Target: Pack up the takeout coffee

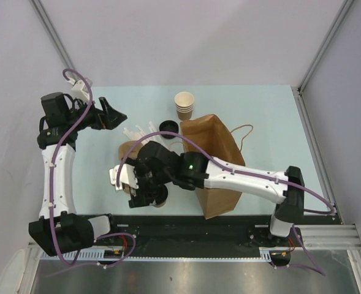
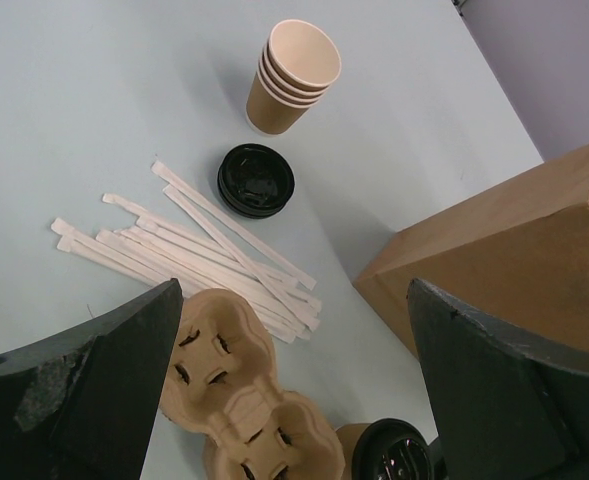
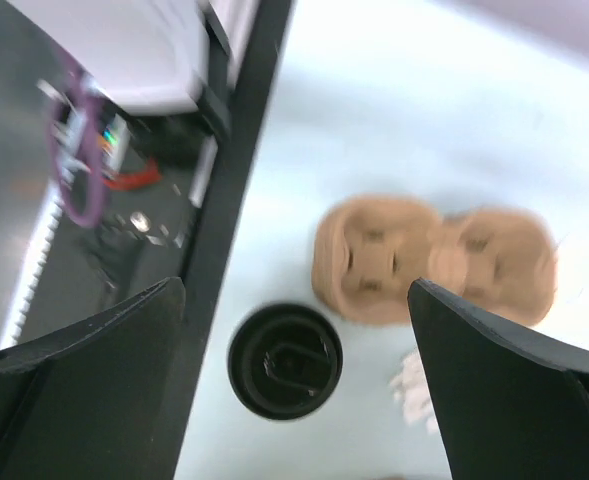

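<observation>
**A:** Starting big, what is sitting around the right gripper (image 3: 294, 290)?

**B:** The pale table (image 1: 272, 116) is carrying everything. The brown paper bag (image 1: 214, 147) is standing upright with its mouth open, and the right arm is reaching across its near side.

**A:** And the jaws?

**B:** They are standing wide apart and gripping nothing. The takeout coffee (image 3: 285, 360) is sitting upright directly under them with its black lid on. It is showing in the gap between the fingers, with neither finger touching it.

**A:** Anything beside it?

**B:** The pulp cup carrier (image 3: 434, 260) is lying empty just beside the coffee, farther out from the table's near edge.

**A:** What is the left gripper (image 2: 294, 290) doing?

**B:** It is hovering above the table with its jaws spread wide, holding nothing. The carrier is showing in the gap between its fingers. The stack of lidless cups (image 2: 294, 80) is standing farthest ahead of it. The loose black lid (image 2: 256, 180) is lying just nearer than the stack, and the wrapped stirrers (image 2: 194, 250) are lying fanned out between that lid and the carrier.
</observation>
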Controlling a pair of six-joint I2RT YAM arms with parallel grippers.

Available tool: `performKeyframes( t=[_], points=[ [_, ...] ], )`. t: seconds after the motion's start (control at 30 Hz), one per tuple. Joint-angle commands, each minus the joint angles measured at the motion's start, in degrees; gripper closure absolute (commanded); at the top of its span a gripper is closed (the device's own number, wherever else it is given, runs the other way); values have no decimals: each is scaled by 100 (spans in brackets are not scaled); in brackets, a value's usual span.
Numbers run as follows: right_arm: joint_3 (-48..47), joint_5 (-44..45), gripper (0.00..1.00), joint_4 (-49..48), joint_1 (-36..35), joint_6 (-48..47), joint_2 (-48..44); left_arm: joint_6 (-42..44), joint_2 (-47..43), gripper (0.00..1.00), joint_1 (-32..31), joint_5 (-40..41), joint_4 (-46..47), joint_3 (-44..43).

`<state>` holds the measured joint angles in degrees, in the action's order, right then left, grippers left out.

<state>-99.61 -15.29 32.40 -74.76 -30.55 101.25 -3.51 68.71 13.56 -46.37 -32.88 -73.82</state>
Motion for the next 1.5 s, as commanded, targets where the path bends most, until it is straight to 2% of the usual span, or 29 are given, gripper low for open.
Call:
performKeyframes(
  t=[0.0,0.2,0.23,0.43,0.53,0.57,0.63,0.8,0.93,1.1,1.3,1.33,1.43,1.47],
  points=[
    [-461,-510,0,-497,-223,-180,-518,271,-173,0,50,-223,-235,-62],
    [-1437,-212,0,-894,-153,-215,-651,499,-252,0,59,-443,-526,210],
    [-1847,-150,0,-859,-5,-180,-642,526,-279,0,50,-452,-570,245],
    [-3098,605,0,-8,663,-487,-554,1001,-261,0,-73,-522,-1061,149],
    [-3599,852,0,422,1392,-226,-606,1282,-314,1,-213,-522,-1194,131],
    [-3713,861,0,555,1873,-146,-633,1439,-314,0,-240,-514,-1229,183],
    [-3680,765,0,941,2402,65,-799,1589,-279,0,-327,-435,-1361,210],
    [-3285,-463,0,2136,4141,-161,-897,1994,-200,0,-573,-163,-1703,70],
    [-3625,-1045,1,3698,4715,-890,-458,2222,124,0,-995,40,-2274,-404],
    [-4013,-1484,1,4984,4822,-1585,298,2504,415,1,-1207,15,-2530,-572],
    [-3723,-1688,3,5109,4813,-2051,614,2460,231,0,-1303,49,-2231,-440],
    [-3732,-1705,4,5118,4796,-2104,667,2512,240,0,-1469,40,-2257,-414],
    [-3715,-1688,12,5197,4725,-2288,826,2592,266,1,-1488,93,-2319,-361],
    [-3688,-1697,19,5232,4716,-2341,852,2636,275,0,-1488,84,-2328,-352]
  ],
)
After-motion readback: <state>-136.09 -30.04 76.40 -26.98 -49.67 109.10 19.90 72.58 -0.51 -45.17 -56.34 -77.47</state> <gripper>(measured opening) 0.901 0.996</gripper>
